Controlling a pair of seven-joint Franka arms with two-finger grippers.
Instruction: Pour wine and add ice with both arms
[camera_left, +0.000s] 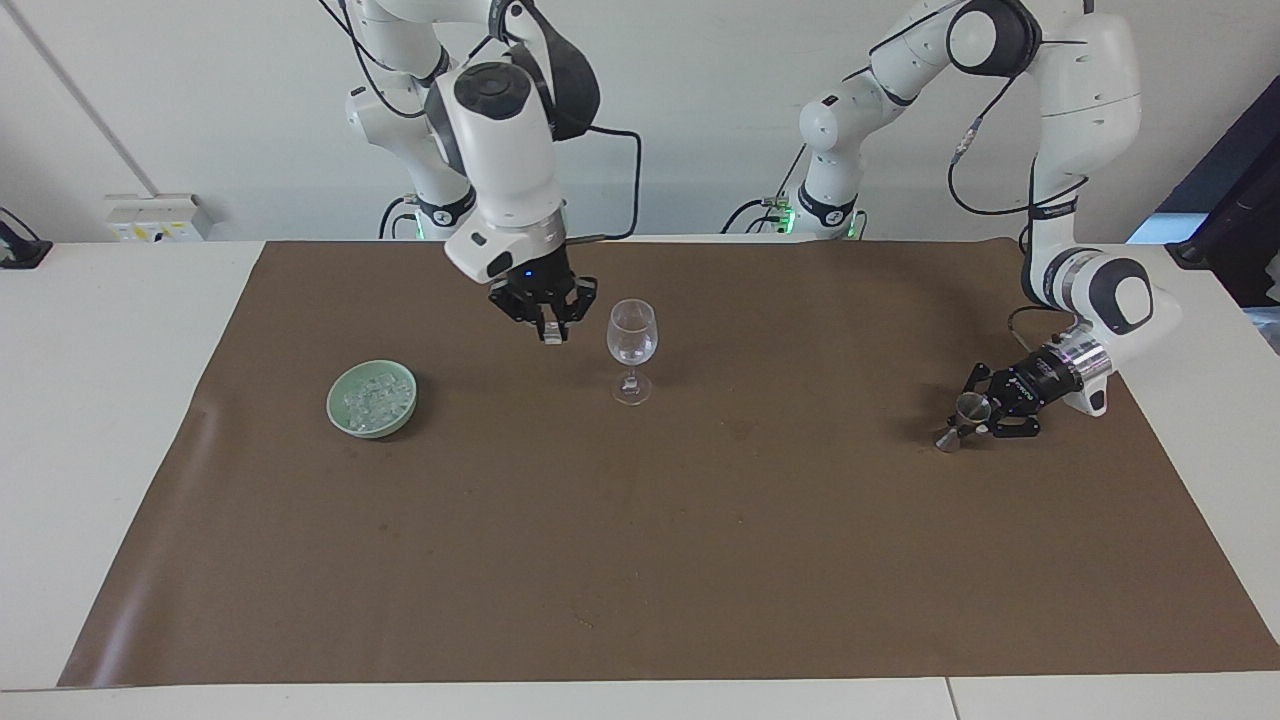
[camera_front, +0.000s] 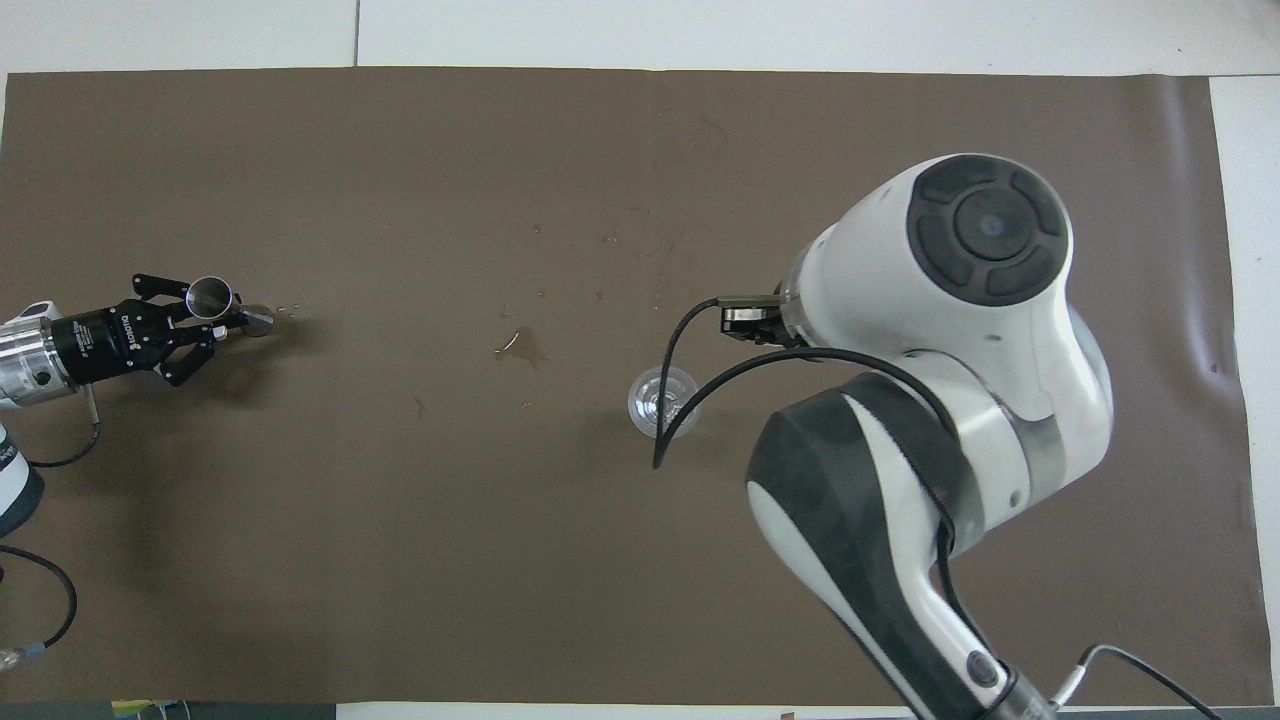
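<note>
- Wine glass (camera_left: 633, 345) stands upright mid-mat, nearest the robots and apparently without wine; something small and clear lies in its bowl, nature not discernible.
- Right claw (camera_left: 548, 328) hangs just beside the glass, some way above its rim, pinched narrow on one ice chunk (camera_left: 553, 336), evidently for dropping in. It is not yet over the mouth.
- Remaining ice (camera_left: 375, 400) lies heaped in the green bowl (camera_left: 335, 395) toward the right arm's end, well apart from the glass.
- Left claw (camera_left: 985, 412), low at its own end, grips the metal jigger (camera_left: 962, 418), which is tilted with its foot on the brown mat (camera_left: 640, 560). This arm appears to be setting it down and starting to let go.
- Wet marks (camera_front: 520, 345) spot the mat farther out, and the white counter (camera_left: 100, 400) borders it.
</note>
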